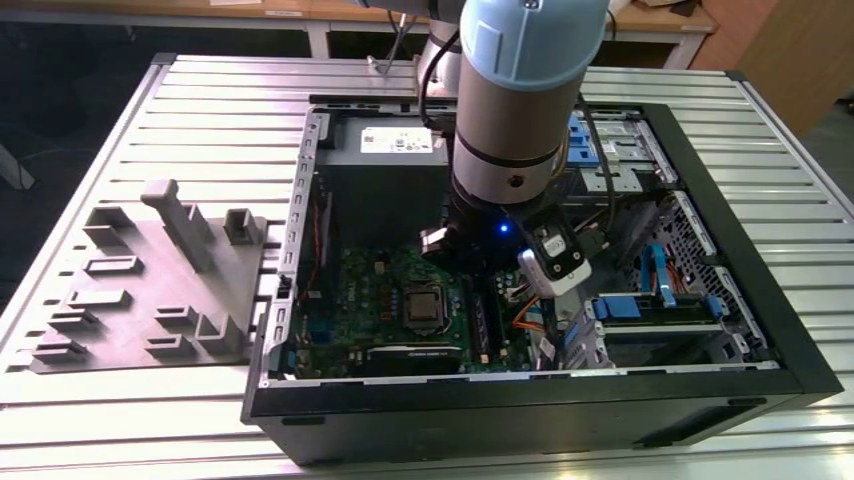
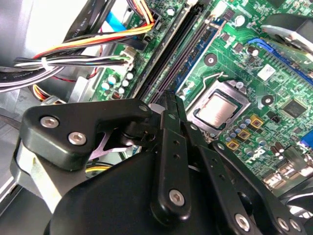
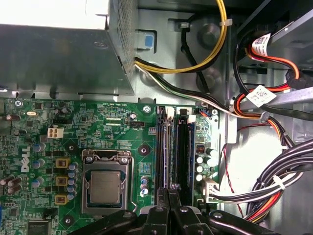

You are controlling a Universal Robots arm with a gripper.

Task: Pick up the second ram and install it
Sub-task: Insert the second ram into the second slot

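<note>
Seating seems in hand: the claw [image 3: 169, 190] is held narrow, tips together, over the 4 memory slots [image 3: 163, 147]; the memory stick, presumably beneath, cannot be made out. Even downward pressure is needed.

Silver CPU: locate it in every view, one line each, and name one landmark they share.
Exterior view: silver CPU in the middle of the motherboard, on the exterior view's left of the arm.
Second wrist view: silver CPU beside the memory slots.
First wrist view: silver CPU beside the memory slots.
Shared landmark: the long black memory slots flanking it.
</note>
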